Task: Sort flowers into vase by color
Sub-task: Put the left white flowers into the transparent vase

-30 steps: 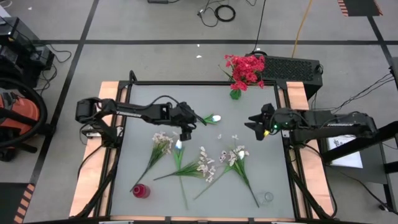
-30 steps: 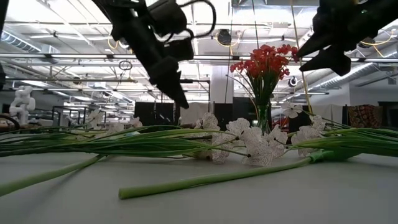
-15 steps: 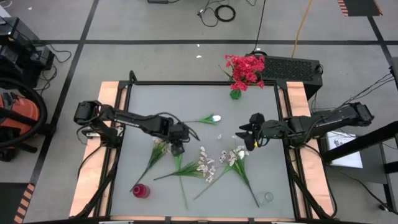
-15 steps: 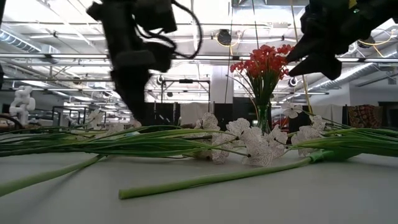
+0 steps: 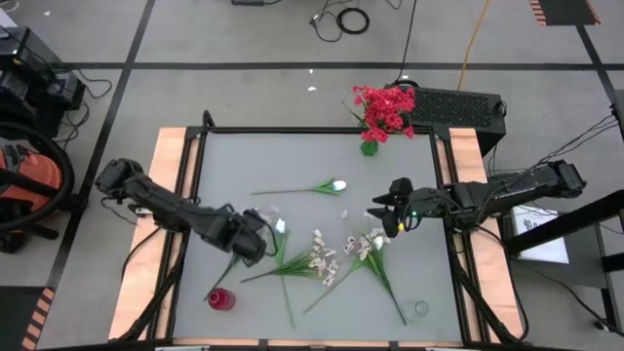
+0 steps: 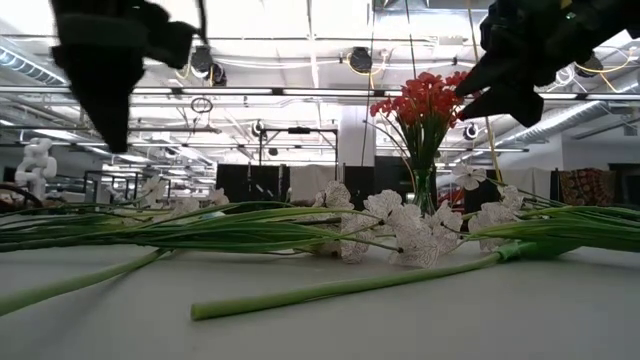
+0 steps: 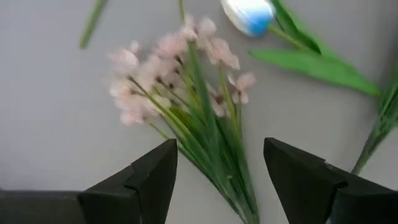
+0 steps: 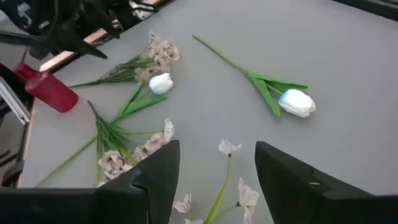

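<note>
The left gripper [image 7: 217, 177] hovers with fingers apart over the pale pink small-blossom spray [image 7: 186, 106] lying on the grey surface [image 5: 292, 156]. It should descend straight and close on the bunched green stems, not the blossoms. The right gripper [image 8: 214, 168], fingers also apart, waits above the blossoms of another small-blossom spray.

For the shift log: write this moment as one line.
left hand: open over pink-white spray | right hand: open above table | red flowers: in vase | white tulip: lying loose
</note>
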